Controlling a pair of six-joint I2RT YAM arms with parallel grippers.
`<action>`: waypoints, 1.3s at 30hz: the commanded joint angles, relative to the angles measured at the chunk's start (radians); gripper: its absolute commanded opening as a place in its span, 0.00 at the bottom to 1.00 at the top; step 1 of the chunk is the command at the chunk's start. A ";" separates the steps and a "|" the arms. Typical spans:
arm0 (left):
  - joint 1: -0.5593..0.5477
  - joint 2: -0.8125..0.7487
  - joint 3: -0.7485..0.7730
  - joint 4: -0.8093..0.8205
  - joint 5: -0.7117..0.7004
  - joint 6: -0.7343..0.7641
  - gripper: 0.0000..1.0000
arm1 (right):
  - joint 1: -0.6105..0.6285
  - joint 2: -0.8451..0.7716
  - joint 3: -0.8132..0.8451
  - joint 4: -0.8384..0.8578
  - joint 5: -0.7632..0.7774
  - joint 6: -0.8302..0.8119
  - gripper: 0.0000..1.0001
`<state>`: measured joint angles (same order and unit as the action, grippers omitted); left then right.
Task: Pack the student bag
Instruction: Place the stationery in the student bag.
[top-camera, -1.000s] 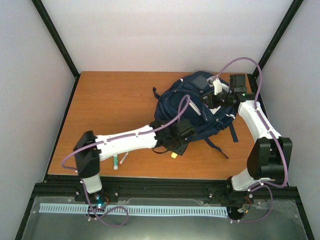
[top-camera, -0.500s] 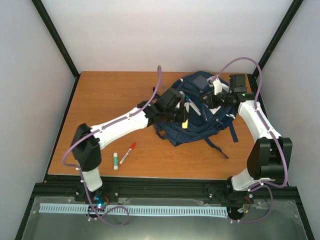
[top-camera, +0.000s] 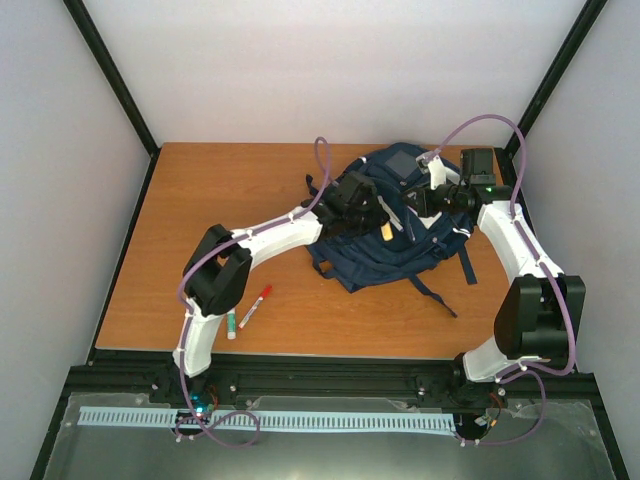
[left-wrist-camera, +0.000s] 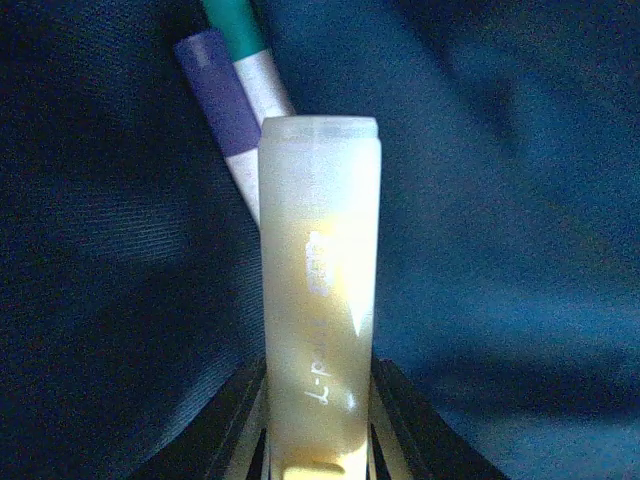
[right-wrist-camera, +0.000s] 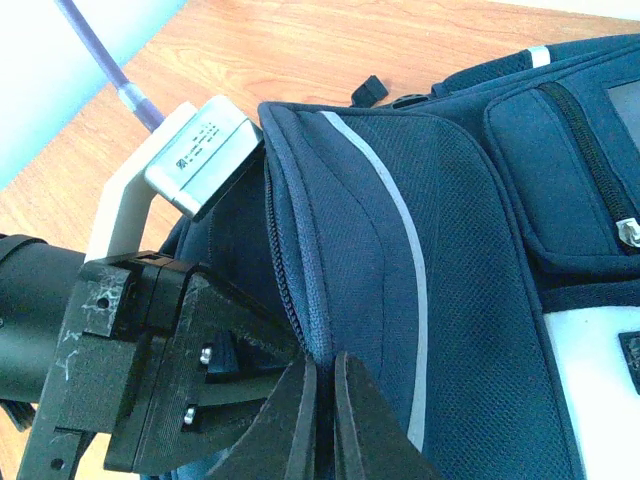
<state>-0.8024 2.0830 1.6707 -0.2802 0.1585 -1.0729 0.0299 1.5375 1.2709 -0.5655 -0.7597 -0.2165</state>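
The student bag (top-camera: 400, 255), a navy backpack with white trim, lies at the table's back right. My right gripper (top-camera: 418, 203) is shut on the zipper edge of the bag's opening (right-wrist-camera: 305, 310) and holds that flap up. My left gripper (top-camera: 376, 220) is at the opening, shut on a pale yellow tube-shaped marker (left-wrist-camera: 318, 300) that points into the dark inside of the bag (left-wrist-camera: 520, 200). Just beyond the marker's tip, a purple pen (left-wrist-camera: 222, 100) and a teal-and-white pen (left-wrist-camera: 250, 50) lie in the bag. In the right wrist view, the left gripper's black body (right-wrist-camera: 150, 370) sits against the opening.
A red pen (top-camera: 254, 305) and a small white glue stick (top-camera: 231, 322) lie on the wooden table (top-camera: 200, 200) near its front edge, left of the bag. The bag's dark straps (top-camera: 440, 295) trail toward the front. Black frame posts stand at the table's back corners.
My left arm has carried the yellow marker from the table's front up to the bag and on into its opening. The right gripper has kept its hold on the flap.
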 joint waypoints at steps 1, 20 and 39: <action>0.003 0.018 0.059 0.094 -0.066 -0.126 0.07 | -0.019 -0.043 0.000 0.012 -0.021 -0.001 0.03; 0.004 -0.025 -0.012 0.148 -0.046 -0.155 0.50 | -0.021 -0.040 -0.001 0.013 -0.027 0.002 0.03; -0.072 -0.663 -0.658 -0.283 -0.236 0.406 0.71 | -0.022 -0.055 0.002 0.010 -0.035 -0.001 0.03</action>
<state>-0.8646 1.5124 1.1408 -0.3553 0.0334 -0.8181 0.0265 1.5284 1.2705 -0.5724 -0.7712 -0.2165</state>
